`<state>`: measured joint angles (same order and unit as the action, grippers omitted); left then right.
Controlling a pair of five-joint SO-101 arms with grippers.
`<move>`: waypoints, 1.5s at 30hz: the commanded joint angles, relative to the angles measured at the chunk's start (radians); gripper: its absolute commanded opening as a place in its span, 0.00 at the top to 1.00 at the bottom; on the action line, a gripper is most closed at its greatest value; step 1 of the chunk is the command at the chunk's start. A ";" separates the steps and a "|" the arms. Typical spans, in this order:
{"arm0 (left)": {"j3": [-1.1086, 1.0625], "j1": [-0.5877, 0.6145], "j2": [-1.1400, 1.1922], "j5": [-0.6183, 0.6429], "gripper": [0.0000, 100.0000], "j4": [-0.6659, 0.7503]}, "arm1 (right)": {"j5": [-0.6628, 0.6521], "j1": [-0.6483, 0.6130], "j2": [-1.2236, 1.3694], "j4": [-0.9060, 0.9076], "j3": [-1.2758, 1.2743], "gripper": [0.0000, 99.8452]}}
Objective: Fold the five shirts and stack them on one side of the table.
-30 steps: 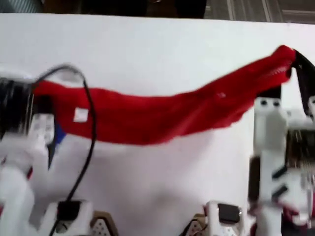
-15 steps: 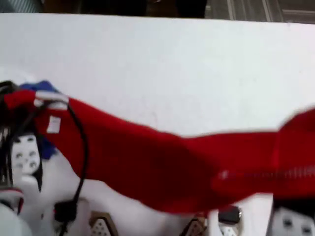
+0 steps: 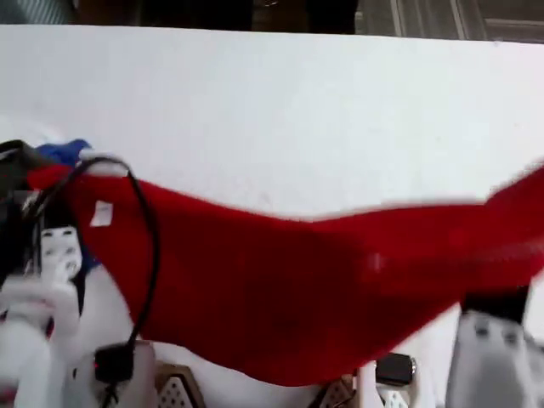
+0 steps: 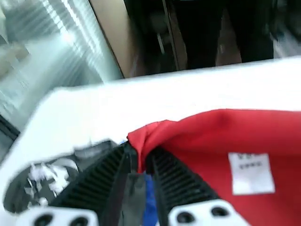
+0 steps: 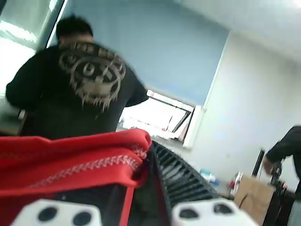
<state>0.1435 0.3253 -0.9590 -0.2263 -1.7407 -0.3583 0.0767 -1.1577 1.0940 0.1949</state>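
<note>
White table [image 3: 272, 102] lies under a sagging red shirt [image 3: 280, 289], its ends clamped by left gripper [image 4: 141, 162] and right gripper [image 5: 151, 169].

The white table [image 3: 272, 102] stretched across the whole high view, and beyond its far edge there was a strip of grey floor [image 3: 442, 17]. In the left wrist view, pale slatted blinds [image 4: 51, 42] were bright with daylight, and a tan panel [image 4: 110, 37] stood just beside them. In the right wrist view, a blue wall [image 5: 160, 47] met a white wall [image 5: 254, 103] under a white ceiling [image 5: 263, 14]. A window [image 5: 150, 115] in the blue wall was tilted open and let light in. A brown cardboard box [image 5: 251, 193] stood near the white wall.
</note>
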 commanded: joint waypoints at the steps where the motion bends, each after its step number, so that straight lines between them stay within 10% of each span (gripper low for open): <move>1: -0.150 0.008 0.003 -0.002 0.97 0.072 | -0.009 0.010 0.001 -0.002 -0.141 0.98; 18: -0.430 -0.026 0.311 -0.008 0.97 0.595 | -0.153 0.013 0.116 -0.615 -0.875 0.98; 45: 0.613 -0.092 1.444 -0.009 0.97 0.402 | -0.187 0.035 1.283 -0.782 -0.074 0.98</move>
<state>0.6145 0.2271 0.4572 -0.2263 -1.2866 -0.5378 0.0829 0.0852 0.3345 -0.0015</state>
